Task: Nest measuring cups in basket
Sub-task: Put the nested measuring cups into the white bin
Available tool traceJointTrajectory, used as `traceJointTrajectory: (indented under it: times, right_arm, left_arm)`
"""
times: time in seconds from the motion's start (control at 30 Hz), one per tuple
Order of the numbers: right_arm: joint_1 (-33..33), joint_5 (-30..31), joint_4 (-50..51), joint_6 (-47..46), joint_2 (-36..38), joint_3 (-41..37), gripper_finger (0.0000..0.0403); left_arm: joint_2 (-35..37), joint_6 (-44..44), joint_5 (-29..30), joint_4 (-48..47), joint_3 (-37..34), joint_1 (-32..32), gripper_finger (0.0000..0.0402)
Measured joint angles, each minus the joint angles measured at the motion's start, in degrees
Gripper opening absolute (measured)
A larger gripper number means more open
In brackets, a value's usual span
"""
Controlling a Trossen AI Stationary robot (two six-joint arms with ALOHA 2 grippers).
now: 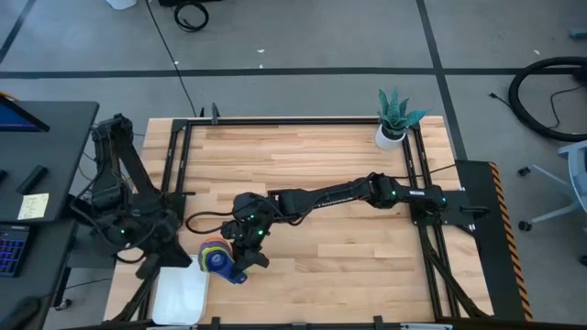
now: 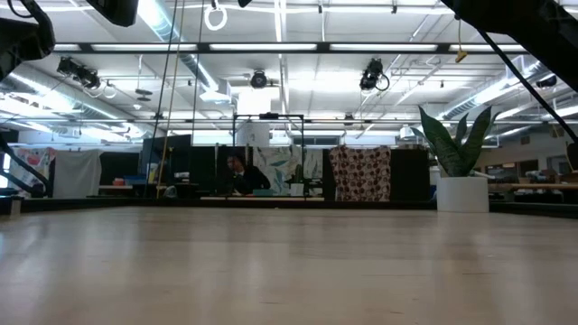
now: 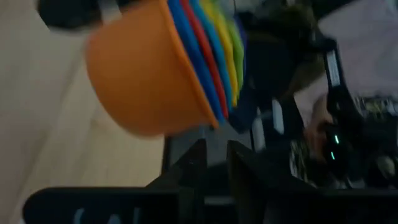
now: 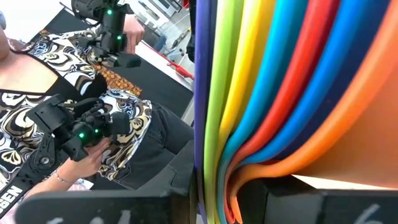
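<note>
Starting at the left: your left gripper waits at the desk's left edge, just beside the basket; its fingers are slightly open. The basket is white, smooth plastic, shallow, with rounded corners, and looks to hold no cups. Next over, the measuring cups are already nested into one stack, orange outermost, thin glossy rims in blue, red, yellow, green. Your right gripper has its fingers pinching that stack by the flat handles, just right of the basket. I'd say nesting is done; placing the stack in the basket is left.
</note>
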State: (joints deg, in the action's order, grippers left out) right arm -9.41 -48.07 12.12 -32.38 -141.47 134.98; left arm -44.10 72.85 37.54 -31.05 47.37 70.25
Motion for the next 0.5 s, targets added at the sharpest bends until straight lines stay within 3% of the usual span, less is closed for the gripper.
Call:
traceJointTrajectory:
  times: [0.17, 0.33, 0.5]
  right_arm:
    - [0.06, -0.02, 0.01, 0.01, 0.0, 0.0, 0.0077]
    - [0.09, -0.02, 0.0, 0.06, 0.0, 0.0, 0.0077]
    - [0.09, -0.02, 0.0, 0.67, 0.0, 0.0, 0.0077]
  left_arm:
    - [-0.02, 0.08, -7.55, 0.18, 0.0, -0.49, 0.006]
    - [-0.02, 0.03, -9.33, 0.8, 0.0, -0.49, 0.0009]
    - [-0.04, -0.01, -8.89, 0.37, 0.0, -0.56, 0.0021]
